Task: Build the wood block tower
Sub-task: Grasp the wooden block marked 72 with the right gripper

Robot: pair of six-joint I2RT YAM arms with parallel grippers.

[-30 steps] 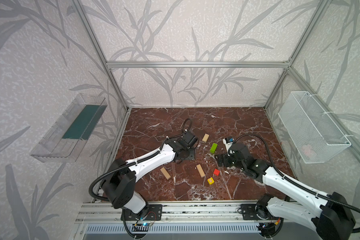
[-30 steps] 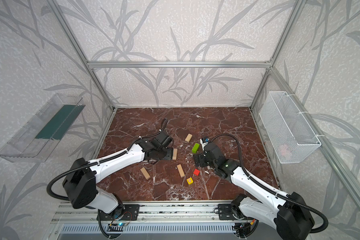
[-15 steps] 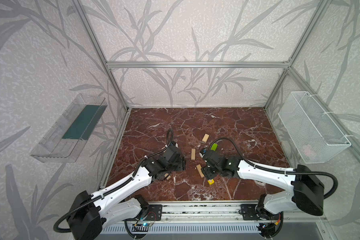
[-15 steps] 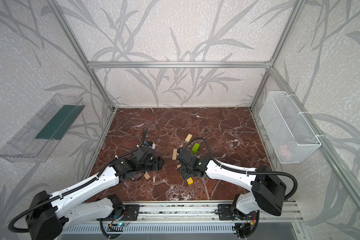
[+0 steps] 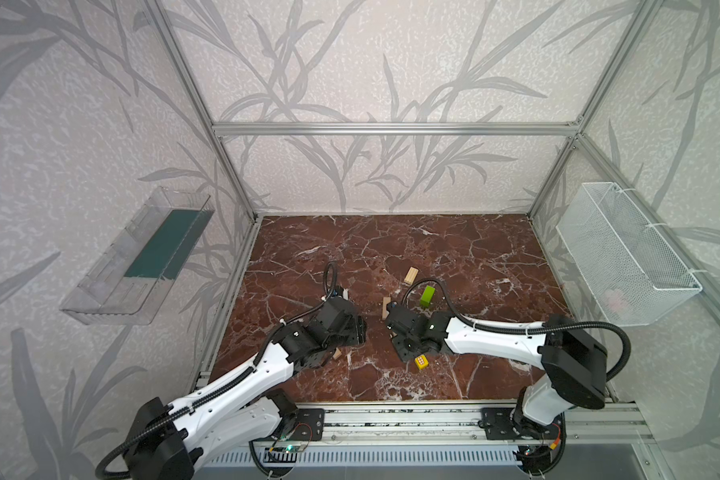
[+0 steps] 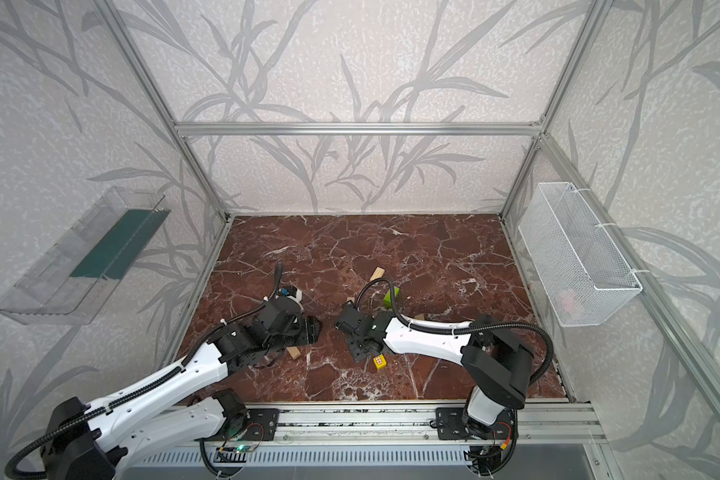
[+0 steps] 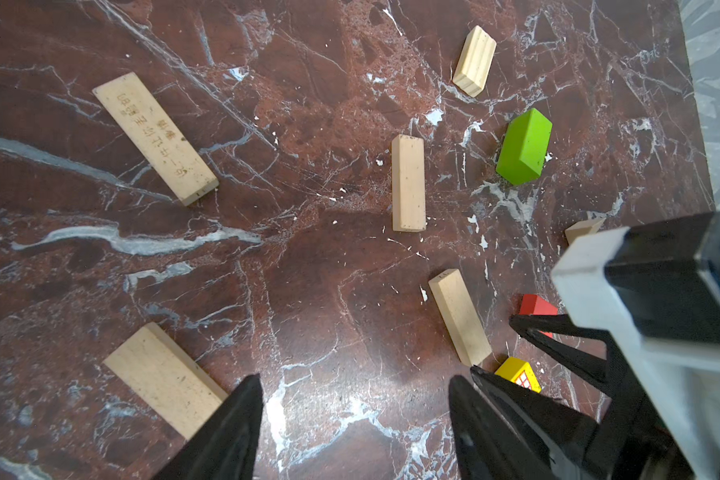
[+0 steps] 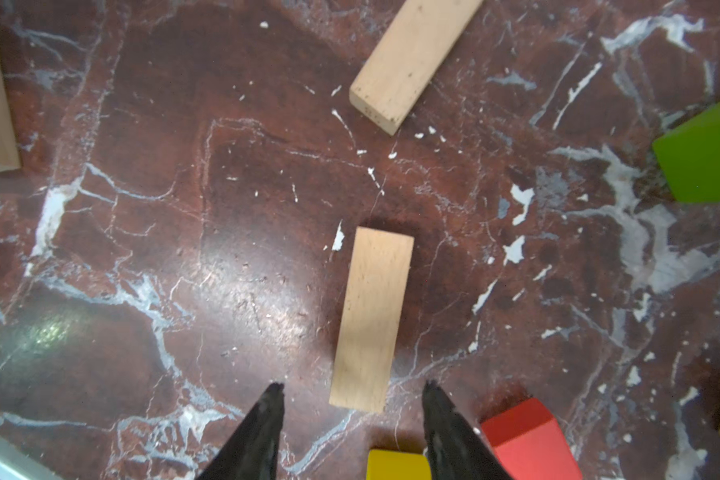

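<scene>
Both released, left end effector (image 7: 354, 377) is hovering, right end effector (image 8: 353, 385) is straddling plain tan wooden bar (image 8: 373, 316), lime-green wooden bar (image 5: 427, 296) at one o'clock.

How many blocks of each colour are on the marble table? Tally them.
Tan wooden blocks: 6
Lime-green block: 1
Red block: 1
Yellow patterned block: 1
Total: 9
</scene>
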